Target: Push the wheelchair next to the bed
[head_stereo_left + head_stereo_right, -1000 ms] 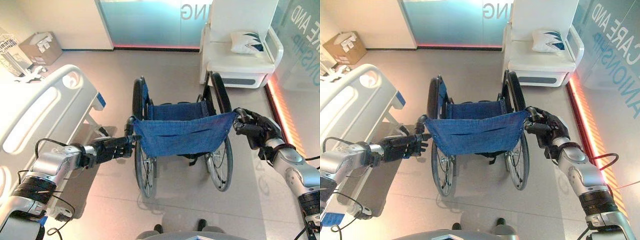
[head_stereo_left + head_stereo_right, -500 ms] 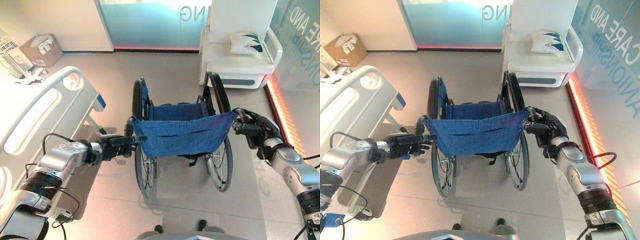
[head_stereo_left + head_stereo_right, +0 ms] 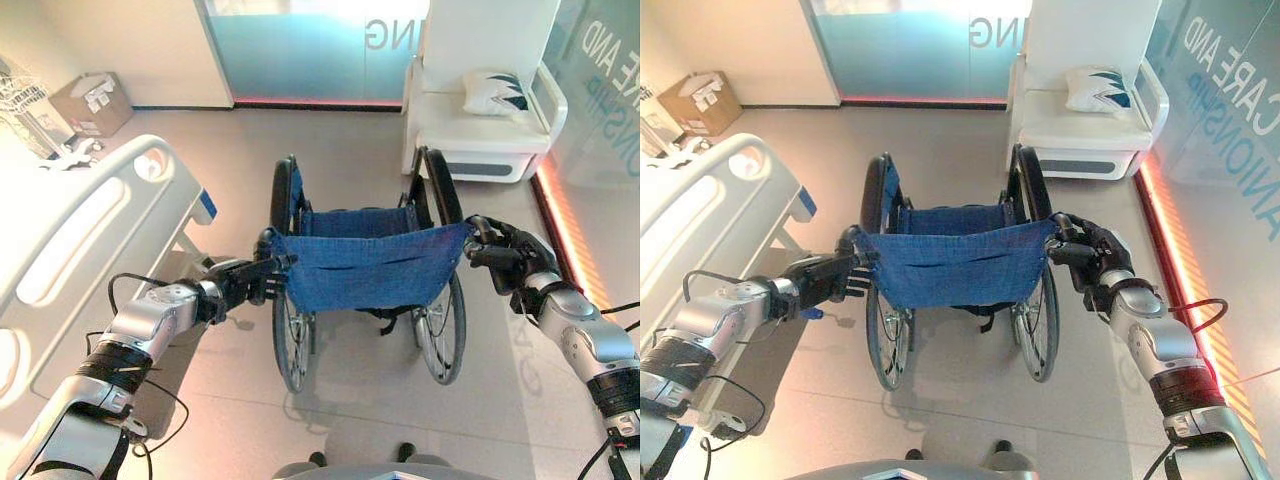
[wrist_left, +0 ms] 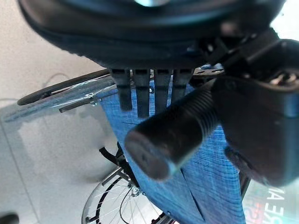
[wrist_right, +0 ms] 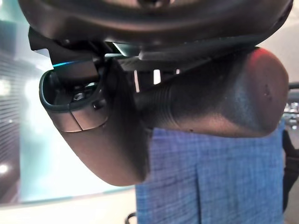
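Our right hand (image 3: 515,262) is curled round its push grip; our left hand (image 3: 243,281) reaches its grip with straight fingers, not yet closed. The wheelchair (image 3: 365,268) stands at twelve o'clock, bed (image 3: 75,235) at ten: pushing remains.

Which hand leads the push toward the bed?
Right, probably. The right hand is curled round its push handle, on the side away from the bed. The left hand sits at its handle with fingers straight.
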You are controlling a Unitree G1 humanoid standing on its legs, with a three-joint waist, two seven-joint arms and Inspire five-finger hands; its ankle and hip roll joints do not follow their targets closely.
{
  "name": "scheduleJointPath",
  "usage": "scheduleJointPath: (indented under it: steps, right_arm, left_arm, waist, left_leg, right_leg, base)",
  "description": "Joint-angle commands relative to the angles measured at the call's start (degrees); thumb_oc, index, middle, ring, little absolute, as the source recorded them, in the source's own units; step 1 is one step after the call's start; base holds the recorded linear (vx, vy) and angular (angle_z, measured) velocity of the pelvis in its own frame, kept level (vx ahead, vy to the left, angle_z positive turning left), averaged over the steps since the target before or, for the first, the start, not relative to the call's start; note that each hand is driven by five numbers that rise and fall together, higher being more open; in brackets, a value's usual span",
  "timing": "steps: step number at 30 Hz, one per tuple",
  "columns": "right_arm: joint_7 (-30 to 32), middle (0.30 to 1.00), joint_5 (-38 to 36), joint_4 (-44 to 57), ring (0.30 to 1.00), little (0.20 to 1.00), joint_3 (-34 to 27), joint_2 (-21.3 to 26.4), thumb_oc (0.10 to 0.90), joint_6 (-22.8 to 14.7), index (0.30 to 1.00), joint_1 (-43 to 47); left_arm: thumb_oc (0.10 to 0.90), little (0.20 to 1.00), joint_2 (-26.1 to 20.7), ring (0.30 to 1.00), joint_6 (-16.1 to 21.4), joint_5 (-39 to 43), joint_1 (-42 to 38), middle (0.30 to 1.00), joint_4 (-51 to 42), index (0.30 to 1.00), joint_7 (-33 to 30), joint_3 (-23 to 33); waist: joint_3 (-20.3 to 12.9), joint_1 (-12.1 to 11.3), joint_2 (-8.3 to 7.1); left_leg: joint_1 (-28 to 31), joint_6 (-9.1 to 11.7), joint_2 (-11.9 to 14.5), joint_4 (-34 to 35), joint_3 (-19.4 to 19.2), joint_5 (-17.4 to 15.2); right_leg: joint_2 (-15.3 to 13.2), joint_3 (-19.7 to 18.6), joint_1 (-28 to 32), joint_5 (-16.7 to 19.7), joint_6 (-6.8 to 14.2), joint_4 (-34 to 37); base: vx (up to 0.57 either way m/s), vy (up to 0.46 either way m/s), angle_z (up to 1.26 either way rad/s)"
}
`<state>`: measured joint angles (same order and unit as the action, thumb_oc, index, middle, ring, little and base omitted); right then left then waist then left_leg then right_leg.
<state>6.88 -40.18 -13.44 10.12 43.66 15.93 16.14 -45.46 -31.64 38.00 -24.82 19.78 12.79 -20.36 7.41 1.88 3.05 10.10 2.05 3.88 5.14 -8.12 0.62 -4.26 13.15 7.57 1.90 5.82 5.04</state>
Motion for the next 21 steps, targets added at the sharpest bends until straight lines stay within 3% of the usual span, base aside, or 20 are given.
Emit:
scheduleJointPath:
  steps: [1,10,21]
  right_arm:
    - [-7.4,0.3,0.6,4.6,0.3,0.3,8.5,-3.6,0.4,-1.7,0.3,4.8]
    - [-7.9,0.3,2.3,2.2,0.3,0.3,9.8,-3.9,0.4,-0.3,0.3,6.8]
    - [-6.4,0.3,4.2,-1.4,0.3,0.3,10.0,-5.3,0.4,0.3,0.3,9.2]
  left_arm:
    - [0.4,0.3,4.0,0.3,5.1,-3.0,-9.5,0.3,3.7,0.3,-1.6,-4.6]
    - [0.4,0.3,7.0,0.3,5.5,-4.4,-9.3,0.3,5.3,0.3,-3.4,-5.6]
    - [0.4,0.3,9.9,0.3,6.5,1.3,-7.7,0.3,6.1,0.3,-8.1,-3.7]
  waist:
    - [-1.9,1.4,-2.77]
    - [-1.3,0.8,-3.65]
    - [-0.8,-0.3,-4.13]
  left_leg:
    - [-3.9,-0.5,-3.6,-1.7,-3.2,-1.0]
    - [-3.8,-1.1,-4.4,-3.6,-2.2,-2.3]
    - [-3.5,-2.6,-6.3,-6.5,-1.3,-4.6]
  right_leg:
    - [1.8,1.3,-1.5,-4.5,-0.3,-4.6]
    - [1.6,1.1,-1.2,-4.6,-0.4,-5.2]
    - [0.5,0.7,-0.7,-4.6,0.1,-6.5]
  base:
    - [0.0,0.0,0.0]
    - [0.04,0.017,-0.01]
    - [0.06,0.058,-0.01]
